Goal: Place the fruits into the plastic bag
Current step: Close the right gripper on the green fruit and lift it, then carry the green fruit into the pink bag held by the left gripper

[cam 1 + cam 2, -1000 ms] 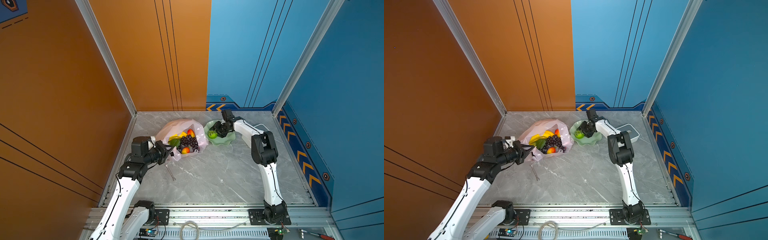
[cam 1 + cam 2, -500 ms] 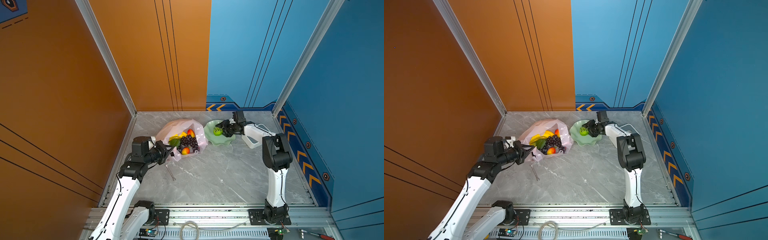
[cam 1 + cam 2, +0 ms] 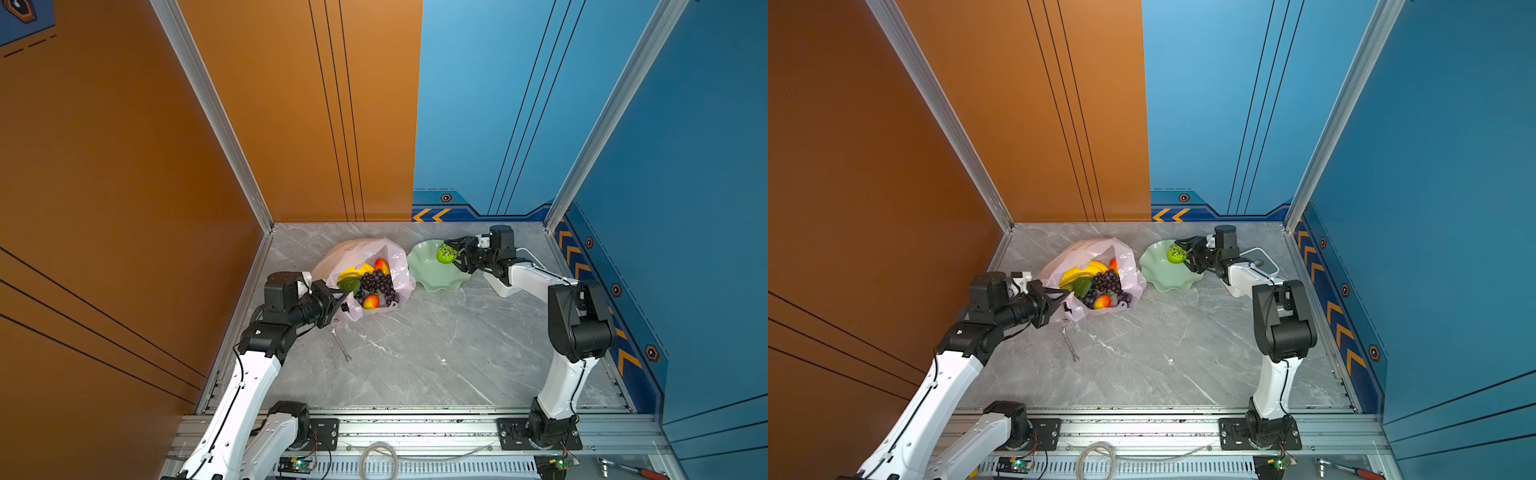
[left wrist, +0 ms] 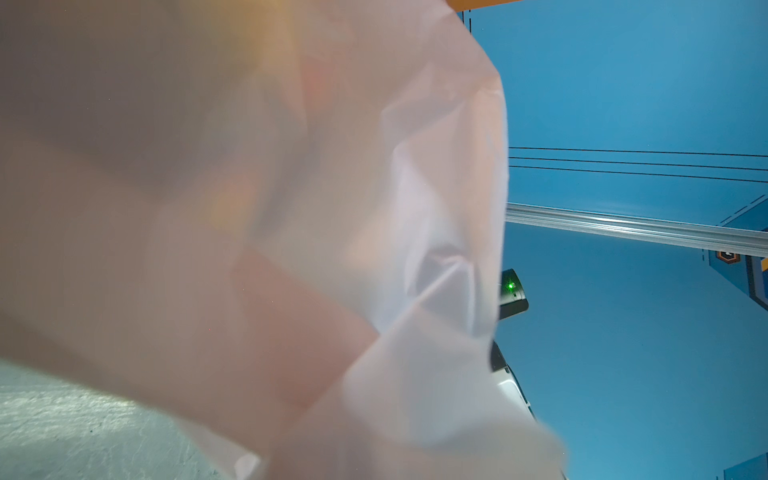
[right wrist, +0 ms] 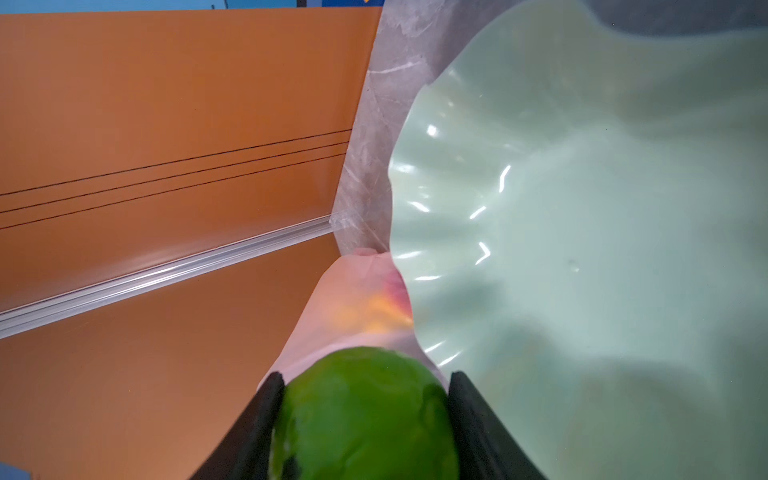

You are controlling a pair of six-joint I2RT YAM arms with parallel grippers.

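Left wrist view: plastic bag (image 4: 374, 187) film fills most of the frame, out of focus; fruits (image 4: 226, 208) behind it are colour smears. Both top views: left gripper (image 3: 345, 300) tips lost in the bag's 7 o'clock edge; white box (image 3: 1260, 258), 3 o'clock of the dish (image 3: 1160, 276), half behind the right arm (image 3: 1241, 275). Right wrist view: green fruit (image 5: 365, 415) cut by the frame edge.

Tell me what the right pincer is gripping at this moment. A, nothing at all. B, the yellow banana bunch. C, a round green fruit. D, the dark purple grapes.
C: the right pincer has its fingers pressed on either side of the green fruit, while the grapes and banana bunch lie in the plastic bag.
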